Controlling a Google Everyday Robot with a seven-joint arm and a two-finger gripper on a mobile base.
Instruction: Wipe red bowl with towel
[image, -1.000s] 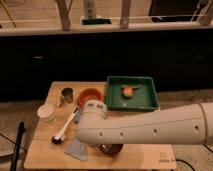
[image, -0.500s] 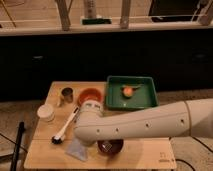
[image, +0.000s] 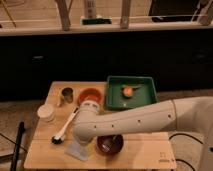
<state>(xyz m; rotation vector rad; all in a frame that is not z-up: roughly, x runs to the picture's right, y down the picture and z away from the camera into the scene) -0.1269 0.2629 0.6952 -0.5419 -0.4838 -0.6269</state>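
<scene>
While dark cabinets close the room, a wooden table carries the work.
White arm enters from 3 o'clock; its gripper hangs toward the table's 7 o'clock, grip impossible to tell. Round red bowl sits at its 12 o'clock, flat grey-blue towel just at 6.
</scene>
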